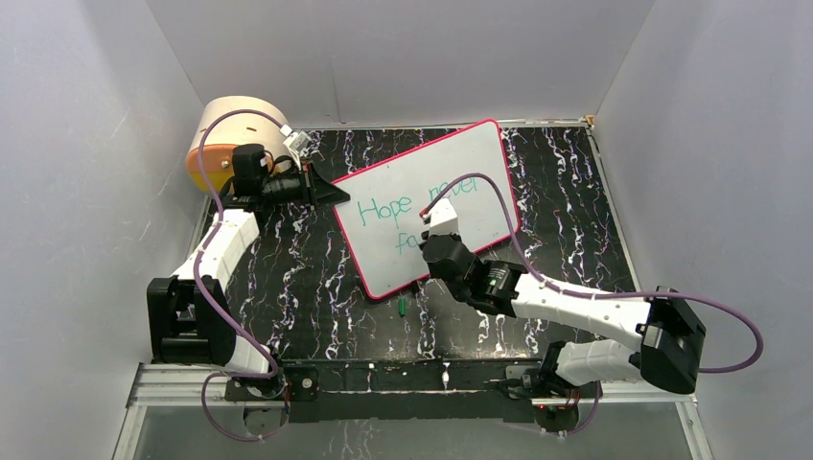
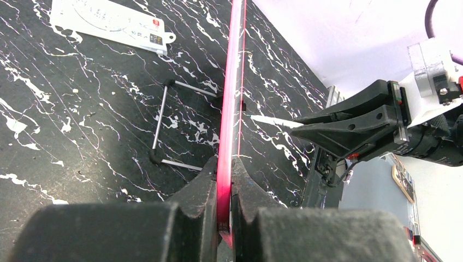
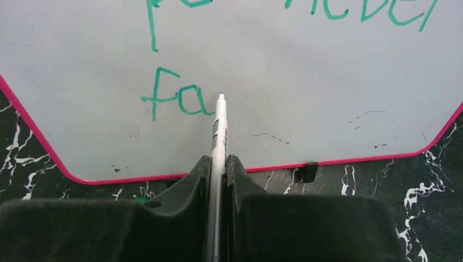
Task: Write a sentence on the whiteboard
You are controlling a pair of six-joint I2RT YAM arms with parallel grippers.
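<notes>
The whiteboard [image 1: 422,206] stands tilted on the black marbled table, white with a pink-red rim [image 2: 232,98]. My left gripper [image 1: 326,189] is shut on its left edge, with the rim pinched between the jaws [image 2: 225,169]. The sentence [image 1: 383,211] is in teal: "Hope never" on the upper line and "fa" [image 3: 174,101] below it. My right gripper [image 3: 218,159] is shut on a slim white pen [image 3: 220,131]. The pen's tip is at the board's face just right of the "a". From the left wrist, the right gripper [image 2: 349,123] reaches toward the board's front.
A green pen cap [image 1: 403,307] lies on the table below the board's near corner. A beige round drum [image 1: 240,134] sits at the back left. A white printed card [image 2: 109,22] and a thin wire stand [image 2: 164,125] lie behind the board. White walls close in on three sides.
</notes>
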